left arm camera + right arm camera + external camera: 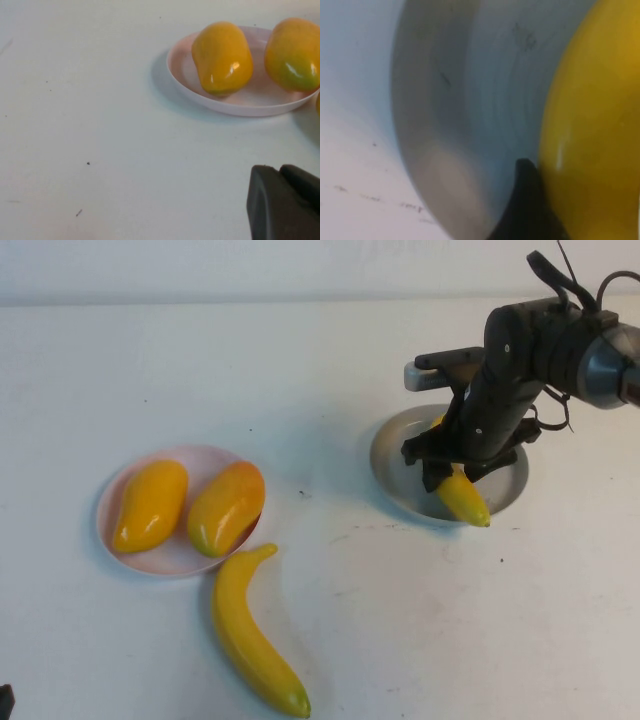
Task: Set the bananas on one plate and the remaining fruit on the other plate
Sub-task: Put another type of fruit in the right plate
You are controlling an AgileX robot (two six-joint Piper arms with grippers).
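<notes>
The shorter banana (465, 500) lies on the grey-blue plate (390, 455), between the fingers of my right gripper (450, 468), which is opening. In the right wrist view the banana (595, 125) fills one side, one dark finger (525, 200) is beside it, and the plate (470, 100) lies just beneath. The longer banana (250, 630) lies on the table in front of the pink plate (165, 558), which holds both mango-like fruits (152, 505) (227, 507). My left gripper (282, 200) is shut and empty, low over the table near the pink plate (240, 106).
The two fruits (222, 57) (292, 52) show close in the left wrist view. White table runs between the two plates. Only a corner of my left arm (5, 702) shows at the front left edge.
</notes>
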